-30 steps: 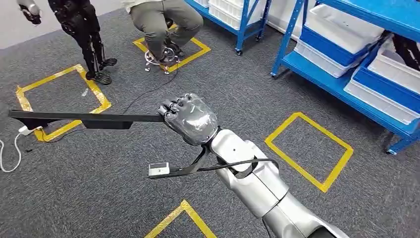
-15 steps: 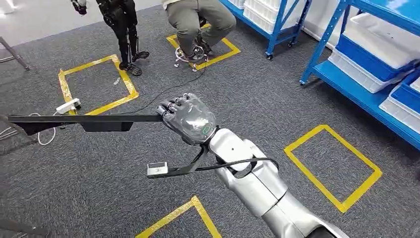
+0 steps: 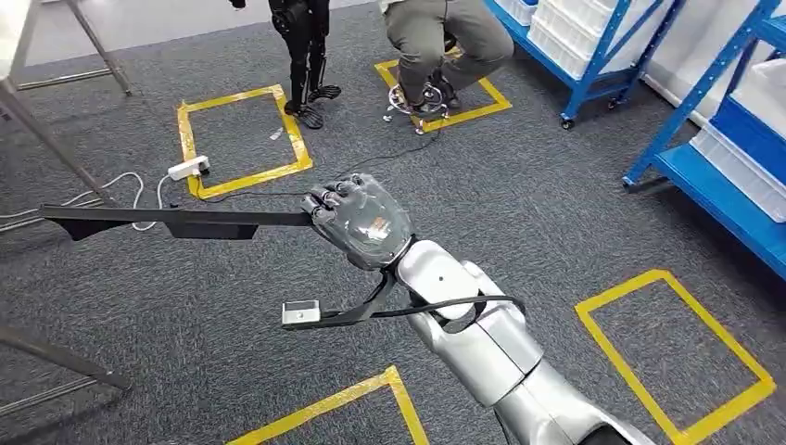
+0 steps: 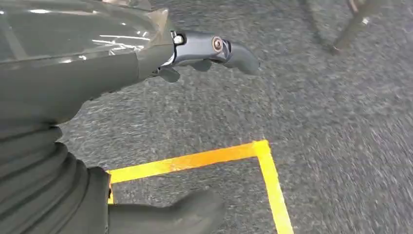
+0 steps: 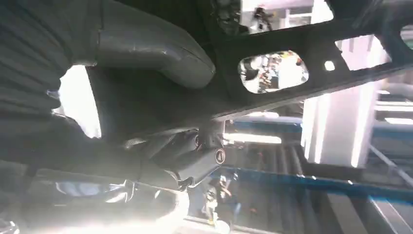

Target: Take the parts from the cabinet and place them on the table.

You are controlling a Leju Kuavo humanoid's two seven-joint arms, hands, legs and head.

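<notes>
My right hand [image 3: 363, 221] is held out in front of me over the grey carpet and grips one end of a long, flat black part [image 3: 176, 221]. The part sticks out level to the left, well above the floor. In the right wrist view the thick thumb [image 5: 156, 53] lies across the black part [image 5: 311, 63], which has cut-out holes. My left hand [image 4: 73, 63] hangs over the carpet near a yellow tape corner [image 4: 260, 146]; its fingers [image 4: 219, 48] are spread and it holds nothing.
Metal table legs [image 3: 46, 139] stand at the left. Blue shelving [image 3: 732, 167] with white bins runs along the right. A person sits on a stool [image 3: 445, 37] ahead, beside another robot's legs [image 3: 306, 46]. A power strip [image 3: 185, 169] and cables lie on the floor.
The camera has turned left: the shelving slid to the right edge and table legs came into view on the left. My right hand keeps the same grip on the black part.
</notes>
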